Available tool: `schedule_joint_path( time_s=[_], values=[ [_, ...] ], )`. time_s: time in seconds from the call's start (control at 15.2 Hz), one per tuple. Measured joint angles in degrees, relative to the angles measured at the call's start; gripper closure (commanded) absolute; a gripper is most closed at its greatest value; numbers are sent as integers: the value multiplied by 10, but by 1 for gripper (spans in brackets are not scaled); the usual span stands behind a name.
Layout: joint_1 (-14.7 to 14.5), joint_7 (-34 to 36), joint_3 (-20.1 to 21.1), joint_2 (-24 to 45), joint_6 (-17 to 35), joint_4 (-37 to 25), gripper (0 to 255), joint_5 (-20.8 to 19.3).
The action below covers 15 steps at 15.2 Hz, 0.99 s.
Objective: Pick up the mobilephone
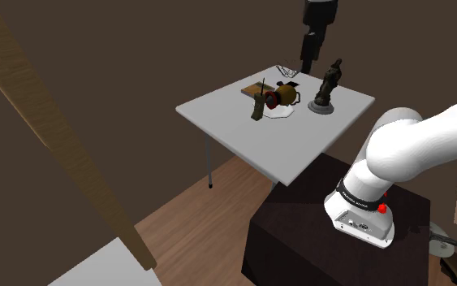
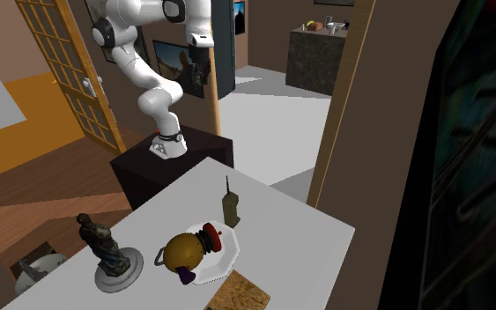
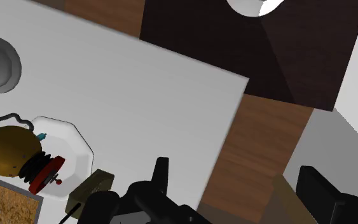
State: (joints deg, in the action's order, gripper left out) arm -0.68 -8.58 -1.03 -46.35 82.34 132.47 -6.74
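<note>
The mobile phone [image 1: 256,106] is an olive-brown handset with a thin antenna. It stands upright on the white table [image 1: 243,134], just beside a white octagonal plate [image 1: 282,114]. The second exterior view has the phone [image 2: 230,208] near the table's middle. My black gripper [image 1: 307,63] hangs high over the table's edge, well above the phone. In the wrist view the phone [image 3: 92,186] lies beside one finger [image 3: 162,173], outside the gap. The gripper [image 3: 241,191] is open, its fingers wide apart with nothing between them.
A round brass pot with a red lid [image 2: 187,250] lies on the plate [image 2: 226,249]. A dark figurine on a grey disc [image 2: 105,250] and a cork board [image 2: 240,295] also sit on the table. The dark stand [image 1: 316,244] adjoins the table's edge. A wooden post [image 1: 64,146] slants across the shoulder view's left.
</note>
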Motion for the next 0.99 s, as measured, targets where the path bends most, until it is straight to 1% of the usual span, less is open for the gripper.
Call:
schedule_joint_path(
  time_s=[0.13, 0.26, 0.46, 0.99],
  values=[
    [2, 3, -1, 7, 7, 1, 0, 0],
    [9, 11, -8, 30, 35, 6, 0, -3],
    [19, 32, -15, 77, 87, 11, 0, -4],
    [49, 71, -47, 226, 211, -16, 0, -9]
  ],
)
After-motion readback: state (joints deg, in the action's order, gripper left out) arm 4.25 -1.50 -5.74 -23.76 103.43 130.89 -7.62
